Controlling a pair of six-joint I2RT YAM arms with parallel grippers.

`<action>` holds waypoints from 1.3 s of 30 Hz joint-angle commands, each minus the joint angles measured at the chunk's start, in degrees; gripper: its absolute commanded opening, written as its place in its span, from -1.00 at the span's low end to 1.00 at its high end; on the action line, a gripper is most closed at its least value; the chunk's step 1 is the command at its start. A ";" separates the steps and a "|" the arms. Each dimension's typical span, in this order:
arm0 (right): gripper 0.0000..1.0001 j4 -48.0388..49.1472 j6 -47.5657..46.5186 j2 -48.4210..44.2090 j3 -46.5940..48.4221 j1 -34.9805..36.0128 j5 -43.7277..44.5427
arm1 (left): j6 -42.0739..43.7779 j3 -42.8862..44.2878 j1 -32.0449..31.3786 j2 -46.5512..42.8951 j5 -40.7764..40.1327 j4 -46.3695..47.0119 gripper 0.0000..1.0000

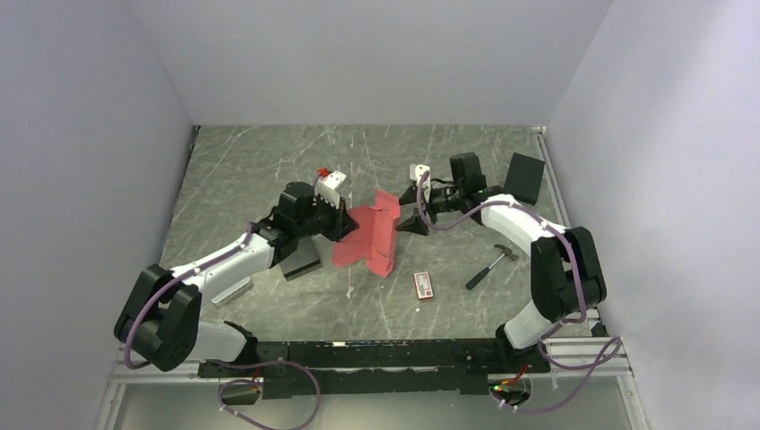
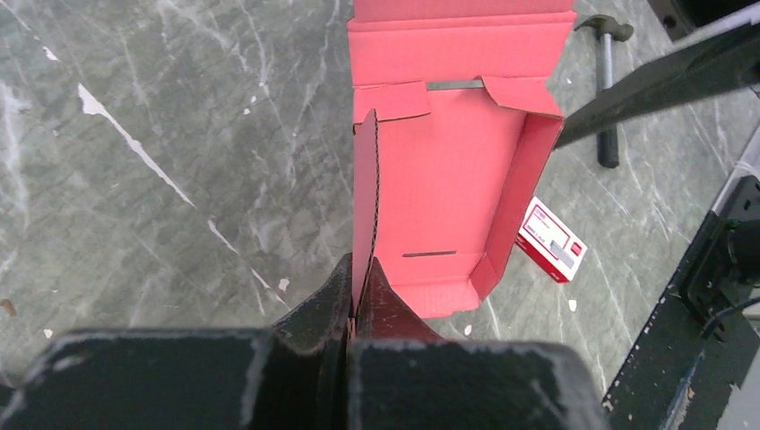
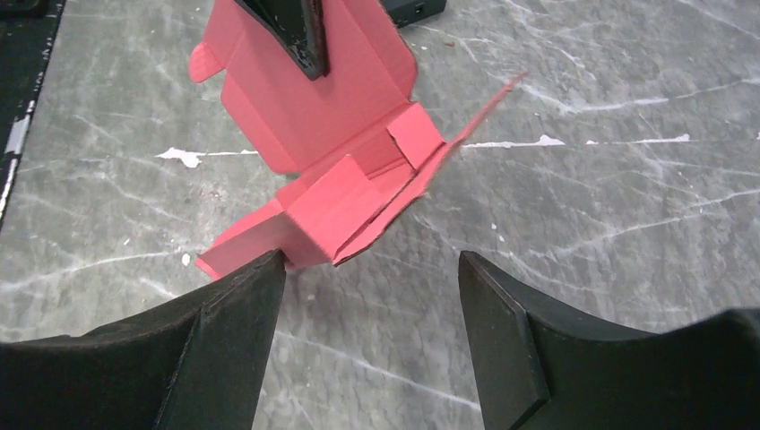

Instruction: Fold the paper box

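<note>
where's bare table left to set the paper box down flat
Bare: the far strip of table behind the paper box, and the near patch left of the printed packet. Crowded: near right, with packet and hammer, and far right by the black box.

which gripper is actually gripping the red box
The left gripper, shut on a raised flap of the paper box; the right gripper hangs open beside it, gripping nothing.
</note>
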 commanded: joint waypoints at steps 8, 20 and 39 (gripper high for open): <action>0.53 -35.19 -13.83 5.52 17.68 -7.43 -15.67 | 7.60 3.02 -0.28 -2.82 5.73 -4.38 -1.00; -0.24 -4.28 34.36 4.80 13.08 -10.80 -16.61 | 11.93 6.83 -0.28 -0.91 4.98 -9.63 -1.00; -0.37 -6.08 45.42 10.59 15.46 -8.36 -7.82 | 11.35 7.79 -0.42 -0.17 4.94 -9.31 -1.00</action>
